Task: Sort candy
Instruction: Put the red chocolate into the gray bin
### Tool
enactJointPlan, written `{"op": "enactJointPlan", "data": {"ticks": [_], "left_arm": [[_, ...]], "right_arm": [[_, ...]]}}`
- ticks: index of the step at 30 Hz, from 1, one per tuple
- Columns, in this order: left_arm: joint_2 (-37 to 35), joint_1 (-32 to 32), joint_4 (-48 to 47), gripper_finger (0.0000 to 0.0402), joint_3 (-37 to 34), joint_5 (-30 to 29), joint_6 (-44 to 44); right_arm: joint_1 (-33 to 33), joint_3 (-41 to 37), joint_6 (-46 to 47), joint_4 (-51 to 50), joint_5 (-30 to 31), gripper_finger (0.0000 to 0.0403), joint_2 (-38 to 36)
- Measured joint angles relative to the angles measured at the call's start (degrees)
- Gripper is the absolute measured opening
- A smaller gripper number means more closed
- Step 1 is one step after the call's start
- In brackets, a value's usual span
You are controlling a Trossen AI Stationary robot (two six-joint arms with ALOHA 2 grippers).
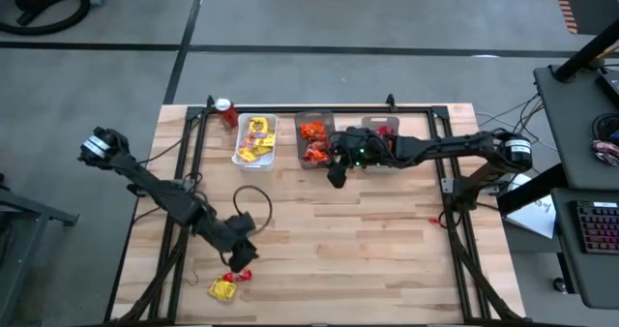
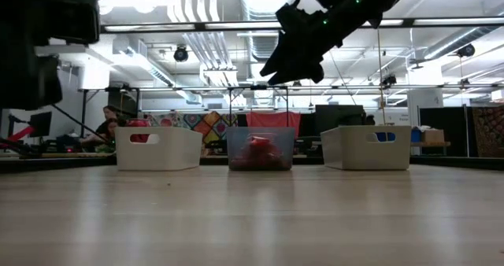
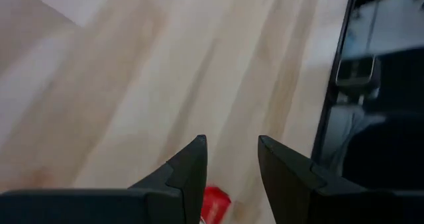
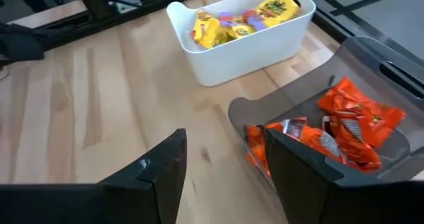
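A red candy packet (image 1: 238, 276) and a yellow one (image 1: 222, 290) lie on the wooden table near its front left. My left gripper (image 1: 242, 259) hovers just beyond them, open; in its wrist view (image 3: 232, 141) the red packet (image 3: 213, 204) shows low between the fingers, apart from them. At the far edge stand a white bin of yellow candy (image 1: 256, 139), a clear bin of orange candy (image 1: 314, 139) and a bin with red candy (image 1: 384, 126), partly hidden by my right arm. My right gripper (image 1: 337, 177) is open and empty (image 4: 225, 134) at the clear bin's near side.
A red soda can (image 1: 227, 111) stands left of the white bin. A black cable loop (image 1: 253, 203) sticks out from my left gripper, above the table. Black frame rails (image 1: 445, 187) run along the table's sides. The bare wood (image 1: 368, 250) at the middle and right is free.
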Motion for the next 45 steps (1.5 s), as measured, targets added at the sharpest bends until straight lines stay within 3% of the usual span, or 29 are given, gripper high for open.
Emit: {"op": "enactJointPlan", "data": {"ticks": [5, 8, 12, 15, 30, 40, 45], "left_arm": [[8.32, -5.52, -10.4, 0.0119, 9.48, 1.8, 6.29], [13.65, -9.83, -17.76, 0.0119, 15.24, -1.7, 10.68], [20.01, -13.75, -28.1, 0.0119, 21.93, -7.42, 7.34], [23.63, -15.03, -34.17, 0.0119, 25.94, -8.27, 5.29], [27.3, -16.0, -33.17, 0.0151, 28.05, -6.6, 2.28], [30.39, -16.08, -32.46, 0.0209, 27.99, -6.45, 1.92], [33.56, -16.08, -31.54, 0.0219, 27.95, -5.01, 4.22]], "right_arm": [[0.62, 0.0, 0.0, -0.02, 0.01, 0.0192, -0.09], [0.62, 0.0, 0.0, -0.21, 0.0, 0.0191, -0.04], [0.71, 0.0, 0.02, -0.39, 0.02, 0.0192, -0.02], [1.16, 0.0, 0.03, -0.39, -0.01, 0.019, 0.01], [3.36, -0.02, 0.23, -0.47, -0.03, 0.0189, 0.04], [4.09, -0.02, 0.22, -0.76, -0.07, 0.0189, 0.09], [4.09, -0.02, 0.22, -1.24, 0.0, 0.0189, 0.09]]}}
